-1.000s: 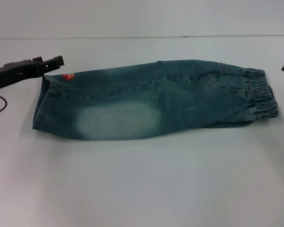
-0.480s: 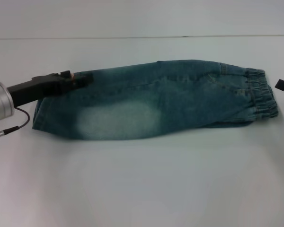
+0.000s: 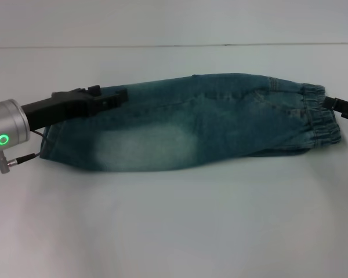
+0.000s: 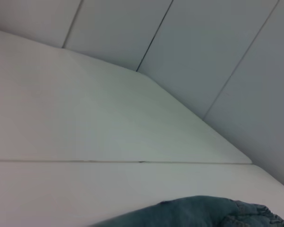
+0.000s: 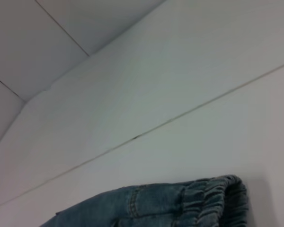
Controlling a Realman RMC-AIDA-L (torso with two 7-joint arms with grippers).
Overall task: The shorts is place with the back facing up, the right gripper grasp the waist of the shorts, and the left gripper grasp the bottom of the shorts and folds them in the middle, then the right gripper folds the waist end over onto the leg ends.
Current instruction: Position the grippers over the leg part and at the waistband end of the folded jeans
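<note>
The shorts point(image 3: 191, 124) lie flat on the white table, folded lengthwise into one long strip of faded denim with a pale worn patch. The leg ends point(image 3: 51, 139) point left and the ruffled waist point(image 3: 322, 113) points right. My left gripper point(image 3: 113, 97), black with a silver wrist and a green light, reaches over the far edge of the leg end, well above the cloth. At the right edge of the head view, my right gripper point(image 3: 339, 107) sits against the far corner of the waist. The wrist views show only the shorts point(image 4: 194, 213) and the waist point(image 5: 217, 198) at their lower edges.
The white table point(image 3: 174, 231) spreads wide in front of the shorts. Behind it rises a pale panelled wall point(image 3: 174, 23). A thin cable point(image 3: 20, 157) hangs from the left wrist beside the leg ends.
My left gripper has moved right, from beside the leg ends to over the cloth. The right gripper has come in from the right edge to the waist. The shorts have not moved.
</note>
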